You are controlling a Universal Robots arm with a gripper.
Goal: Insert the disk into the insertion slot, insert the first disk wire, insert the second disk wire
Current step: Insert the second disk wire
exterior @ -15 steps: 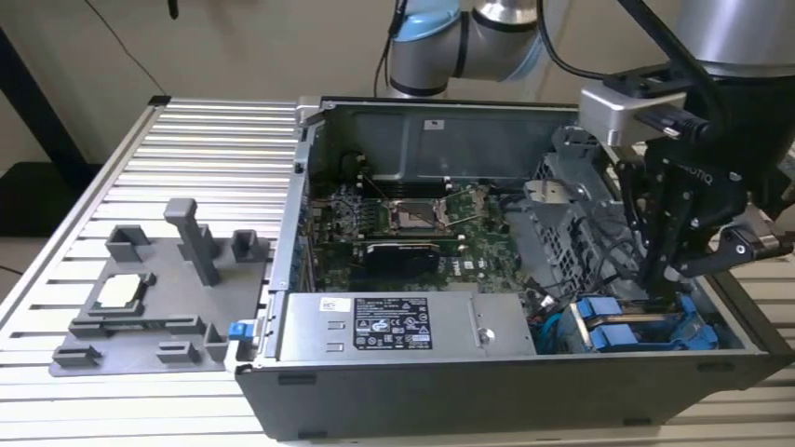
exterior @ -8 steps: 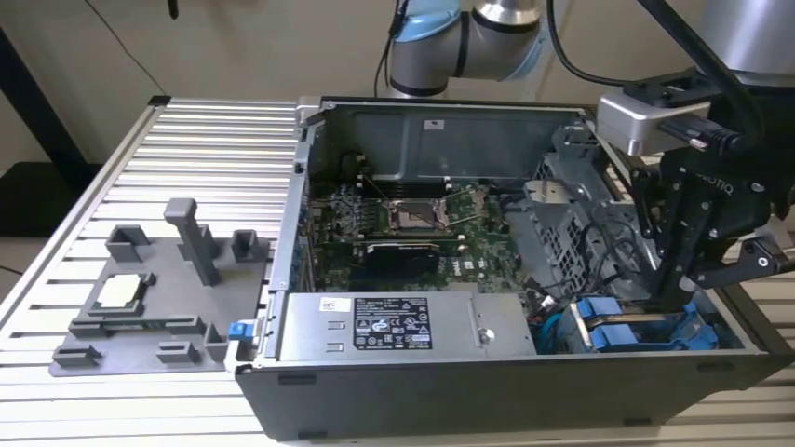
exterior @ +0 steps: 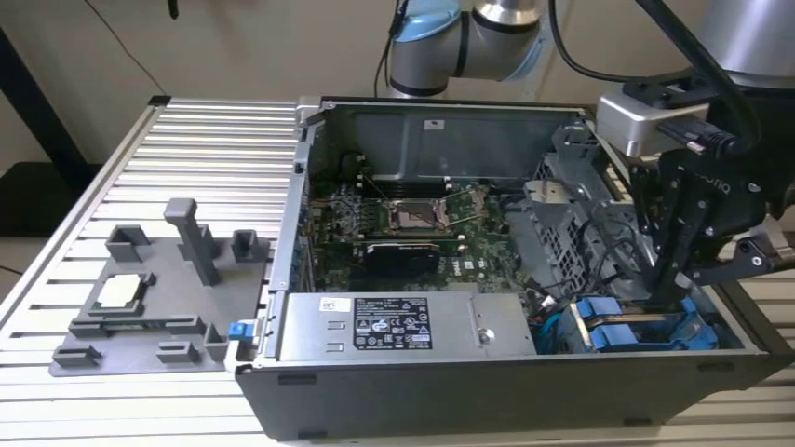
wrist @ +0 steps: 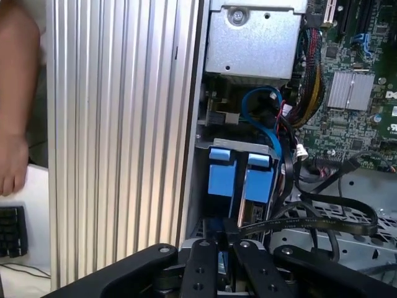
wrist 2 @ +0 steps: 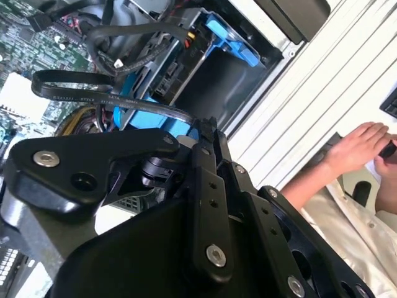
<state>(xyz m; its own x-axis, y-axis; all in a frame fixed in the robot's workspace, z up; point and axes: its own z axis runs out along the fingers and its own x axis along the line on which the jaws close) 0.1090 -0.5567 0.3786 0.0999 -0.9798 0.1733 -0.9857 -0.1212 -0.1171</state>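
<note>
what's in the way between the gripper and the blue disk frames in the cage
Black flat cables loop across just beside the gripper and the blue disk frames in the first wrist view; nothing else visible stands between them.

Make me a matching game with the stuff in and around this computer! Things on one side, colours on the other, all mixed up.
Things:
1. plastic frames down in the drive bay
2. flat cable looping over the metal cage
3. motherboard
4. stand with pegs on the table beside the case

Colours:
A. green
B. grey
C. bright blue
D. black

Pairs: 1-C, 2-D, 3-A, 4-B
</note>
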